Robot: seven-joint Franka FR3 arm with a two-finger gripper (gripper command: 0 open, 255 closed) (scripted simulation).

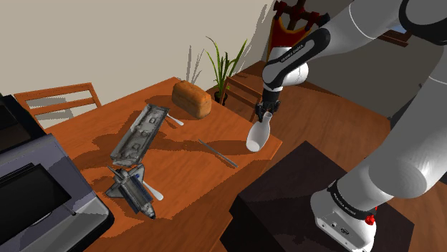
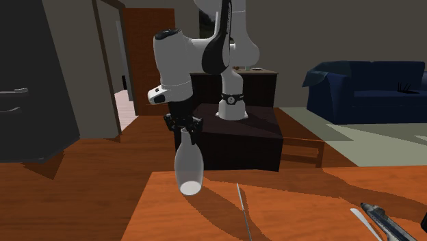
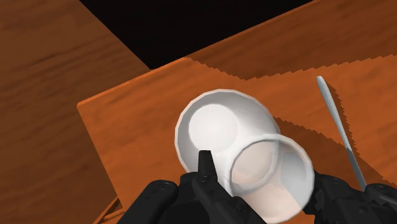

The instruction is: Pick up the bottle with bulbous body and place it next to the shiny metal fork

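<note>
Bottle [image 1: 258, 134], white, bulbous: clamped by its neck in my pincer [image 1: 266, 113], off the table [image 1: 193, 179] at its corner; fork [image 1: 217, 152] at bottle's 8 o'clock, shoulder view.

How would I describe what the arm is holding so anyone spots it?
Find the wooden table, then its corner by the robot's dark stand. There the black gripper clasps a white bottle, narrow-necked and round-bodied, the only thing held in the air.

one bottle [image 1: 258, 134], one loaf [image 1: 191, 98], one plant [image 1: 221, 76]
</note>
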